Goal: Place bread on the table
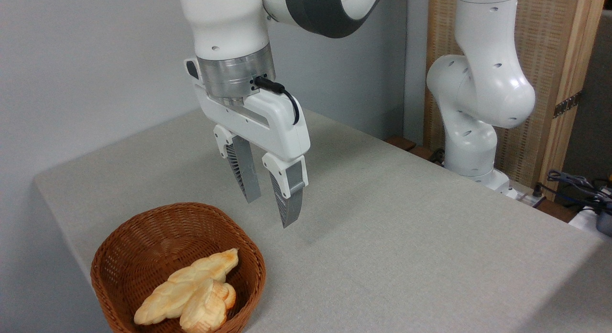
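Note:
The bread (206,308), a small golden-tan bun with a lumpy edge, lies in the front of the brown wicker basket (111,254) at the lower left. It leans against a long braided pale loaf (191,278) that it partly covers. My gripper (270,211) hangs open in the air above the grey-beige table (406,237), just beyond the basket's far right rim. Its fingers point down and hold nothing.
The arm's white base (471,142) stands at the table's far right edge, in front of a wooden slatted panel (550,60). Cables and plugs (578,185) lie off the table at the right. A grey wall runs behind and to the left.

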`<control>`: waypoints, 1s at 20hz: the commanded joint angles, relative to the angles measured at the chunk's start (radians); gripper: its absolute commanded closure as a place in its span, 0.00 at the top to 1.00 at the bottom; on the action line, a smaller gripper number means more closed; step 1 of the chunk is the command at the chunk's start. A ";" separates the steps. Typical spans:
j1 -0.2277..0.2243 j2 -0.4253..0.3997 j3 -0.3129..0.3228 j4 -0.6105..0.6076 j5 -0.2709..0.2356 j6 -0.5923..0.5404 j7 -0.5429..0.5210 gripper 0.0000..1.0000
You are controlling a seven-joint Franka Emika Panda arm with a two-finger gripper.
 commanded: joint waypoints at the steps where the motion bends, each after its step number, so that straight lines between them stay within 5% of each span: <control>1: -0.003 -0.010 0.010 0.002 0.004 -0.006 0.020 1.00; 20: -0.003 0.001 0.008 0.002 0.004 -0.004 0.018 1.00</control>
